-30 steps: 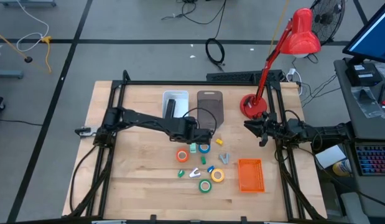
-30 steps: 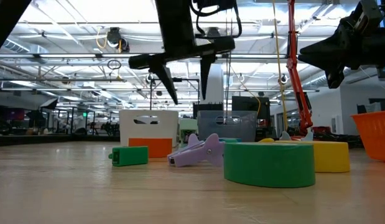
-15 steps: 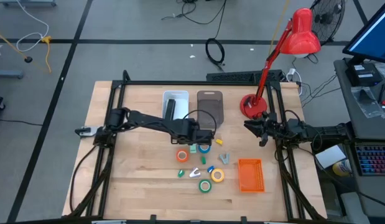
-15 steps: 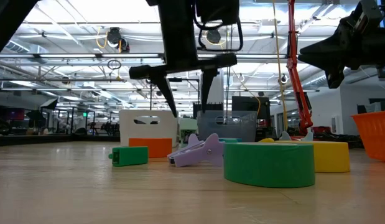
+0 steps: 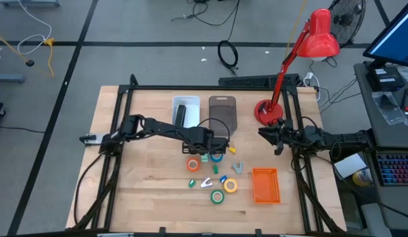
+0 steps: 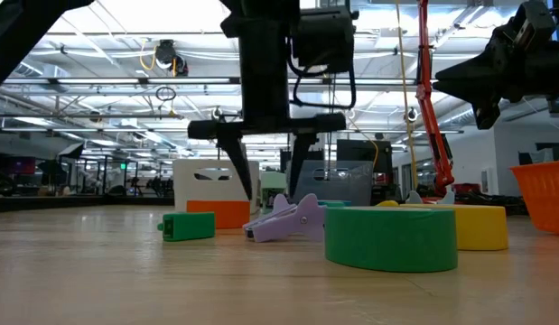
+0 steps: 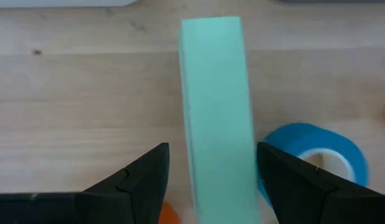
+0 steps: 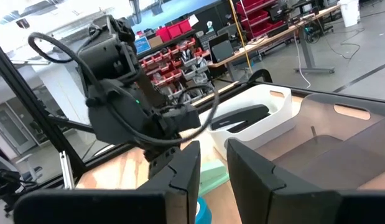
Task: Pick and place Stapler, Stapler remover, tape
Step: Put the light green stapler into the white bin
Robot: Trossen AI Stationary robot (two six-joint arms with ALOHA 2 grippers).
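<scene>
Descent is under way at the middle of the wooden table (image 5: pixel 144 184), where the left gripper (image 5: pixel 207 147) hangs just above a pale green stapler (image 7: pixel 216 112), its jaws spread wide and holding nothing. In the left wrist view the stapler is seen lying lengthwise between the two dark fingertips (image 7: pixel 133 177), with clear wood showing on one side and the blue tape roll (image 7: pixel 320 152) lying just beside the other. The remaining tape is scattered nearer the table's front edge: an orange tape roll (image 5: pixel 193 164), a yellow tape roll (image 5: pixel 231 186) and a green tape roll (image 5: pixel 218 197), with a lilac staple remover (image 5: pixel 207 183) among them (its claw shape is plainest in the low view). A white bin (image 5: pixel 185 110) and a smoke-grey bin (image 5: pixel 222 112) are set at the back, and an orange basket (image 5: pixel 265 185) at the right.

For a sound pick, the stapler should be kept centred between the fingers and the gripper lowered until the pads flank its long sides, the blue roll being cleared rather than trapped. Closing should be left until the tips are near the wood.

The right gripper (image 5: pixel 277 137) is held idle above the table's right edge near the red lamp (image 5: pixel 302 52), its jaws partly parted and nothing between them.
</scene>
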